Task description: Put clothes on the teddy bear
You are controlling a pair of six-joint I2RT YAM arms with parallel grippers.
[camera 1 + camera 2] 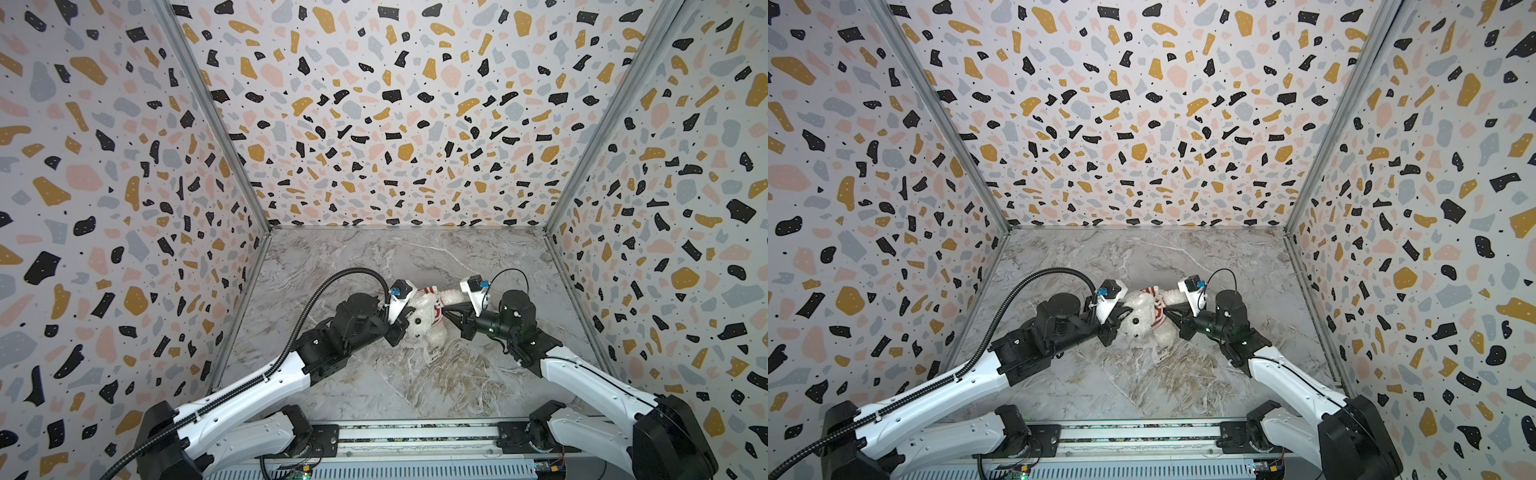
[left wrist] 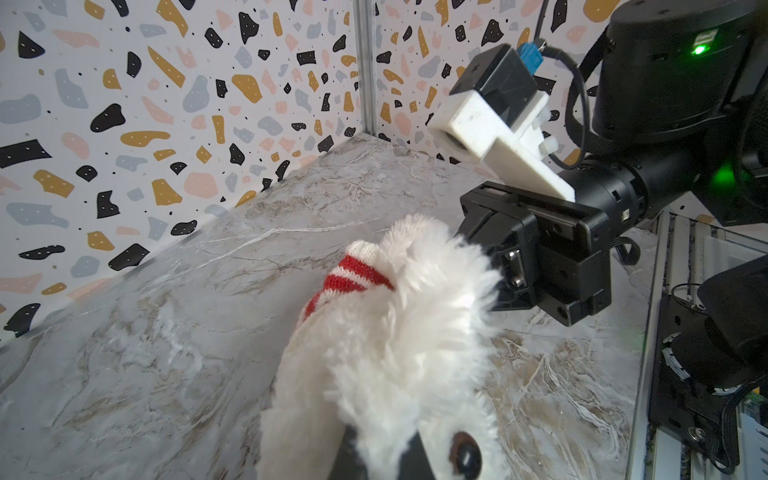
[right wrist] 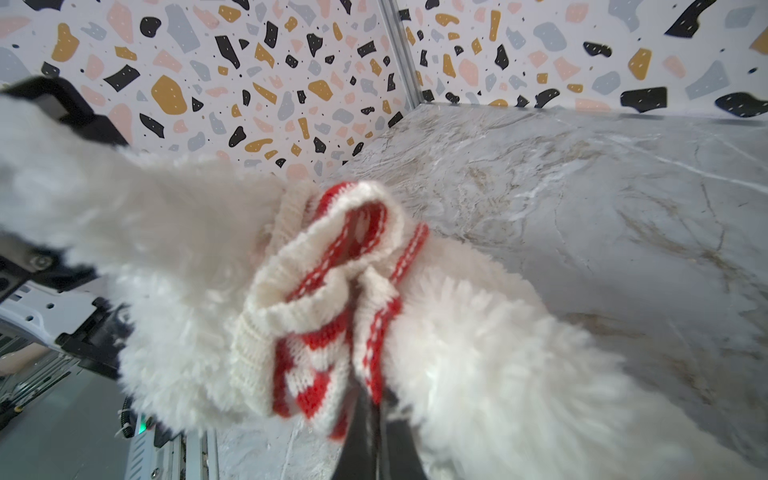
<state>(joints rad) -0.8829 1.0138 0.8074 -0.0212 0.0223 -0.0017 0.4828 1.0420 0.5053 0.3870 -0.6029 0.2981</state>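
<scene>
Grey-veined marble bench (image 1: 415,374), enclosed on three sides by terrazzo-patterned walls (image 1: 374,104) that meet at metal corner posts (image 1: 235,158); slotted aluminium rail (image 1: 415,440) along the near edge.

The teddy bear (image 1: 420,323) is small, white and fluffy, with black eyes. It is held face up above the table (image 1: 415,376). A red and white knitted sweater (image 1: 434,305) is bunched up around its body.

The right pincer (image 2: 473,239) pinches the teddy bear's striped sweater (image 2: 353,279).
</scene>
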